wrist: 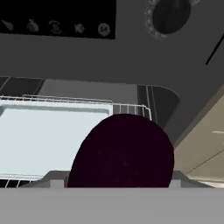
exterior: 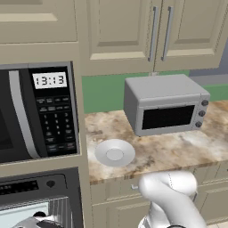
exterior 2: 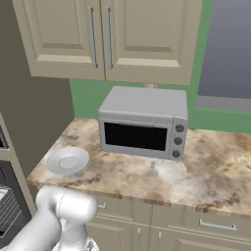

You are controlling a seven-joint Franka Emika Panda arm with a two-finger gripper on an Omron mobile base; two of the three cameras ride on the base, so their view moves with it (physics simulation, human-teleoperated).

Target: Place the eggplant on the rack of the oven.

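The dark purple eggplant (wrist: 122, 153) bulks large and close in the hand view, held up in front of the oven's open cavity. My gripper (exterior: 38, 219) is shut on it, with the fingertips showing at either side of the eggplant. Just beyond it lies the rack (wrist: 131, 107), thin pale bars around a light flat panel. Above runs the oven's black control strip (wrist: 57, 22) with a round knob (wrist: 168, 15). In the left base view the oven (exterior: 40, 187) is at the bottom left, and its grey bars (exterior: 60, 209) show beside my hand.
A white plate (exterior: 115, 152) (exterior 2: 67, 160) sits bare on the marble counter. The grey toaster oven (exterior: 165, 104) (exterior 2: 143, 122) stands behind it. The black microwave (exterior: 38, 111) is built in above the oven. My white arm (exterior: 171, 196) (exterior 2: 54, 220) bends down to the left.
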